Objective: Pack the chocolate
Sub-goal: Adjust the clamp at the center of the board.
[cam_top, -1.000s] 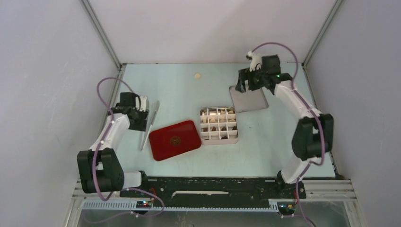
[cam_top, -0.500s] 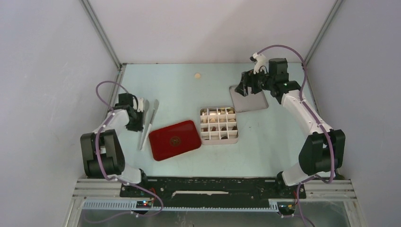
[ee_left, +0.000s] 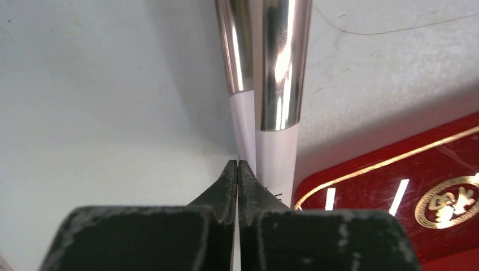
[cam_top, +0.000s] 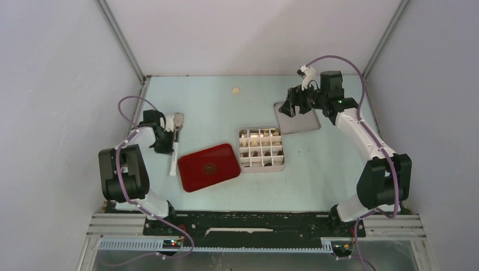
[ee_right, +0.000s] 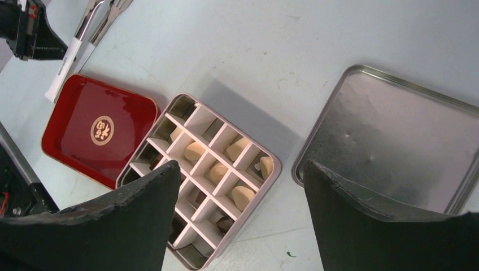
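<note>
Chocolate (ee_right: 217,169) lies in the divided tin (cam_top: 282,151), clear of both sets of jaws.
Cream and dark pieces sit in several cells. The right gripper (ee_right: 240,166) hangs spread wide and empty above the table, by the loose lid (ee_right: 395,141). The left gripper (ee_left: 237,166) is closed tight at the white end of the tongs (ee_left: 277,73); any grip on them is unclear. It sits beside the red tray (ee_left: 395,186), well apart from the tin.

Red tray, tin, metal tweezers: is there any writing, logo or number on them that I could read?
Round gold emblem on the red tray: an ornamental sign, no legible letters.
Tiny dark print on the white handle of the tweezers: partly hidden, too small to read.
Tin lid and divided box: no text visible.
</note>
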